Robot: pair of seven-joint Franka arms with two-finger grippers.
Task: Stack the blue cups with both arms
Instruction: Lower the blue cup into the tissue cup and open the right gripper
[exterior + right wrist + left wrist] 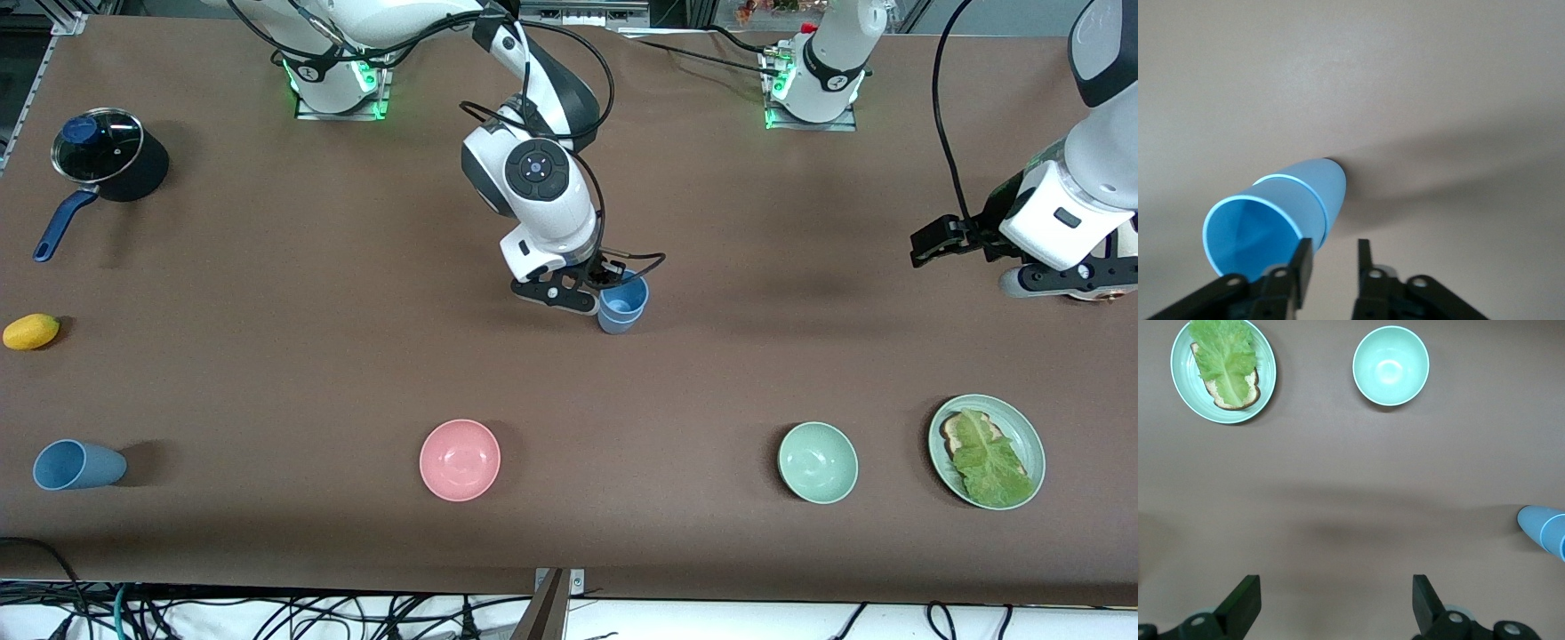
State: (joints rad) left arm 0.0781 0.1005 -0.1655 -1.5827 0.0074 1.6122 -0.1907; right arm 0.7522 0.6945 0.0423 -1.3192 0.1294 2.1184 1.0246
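Observation:
Two blue cups stand nested as one stack [622,305] at the middle of the table. In the right wrist view the upper cup [1258,233] sits inside the lower cup [1325,181]. My right gripper [612,289] [1333,257] is right beside the stack's rim, open, with only bare table showing in the gap between its fingers; one finger is next to the upper cup's wall. A third blue cup [78,465] stands upright near the front edge at the right arm's end. My left gripper [1013,265] [1336,600] hangs wide open over bare table at the left arm's end.
A pink bowl [460,460] and a pale green bowl [818,462] [1391,365] sit nearer the front camera than the stack. A green plate [1022,436] [1185,393] carries toast and lettuce. A lidded pot [100,153] and a yellow fruit [31,332] are at the right arm's end.

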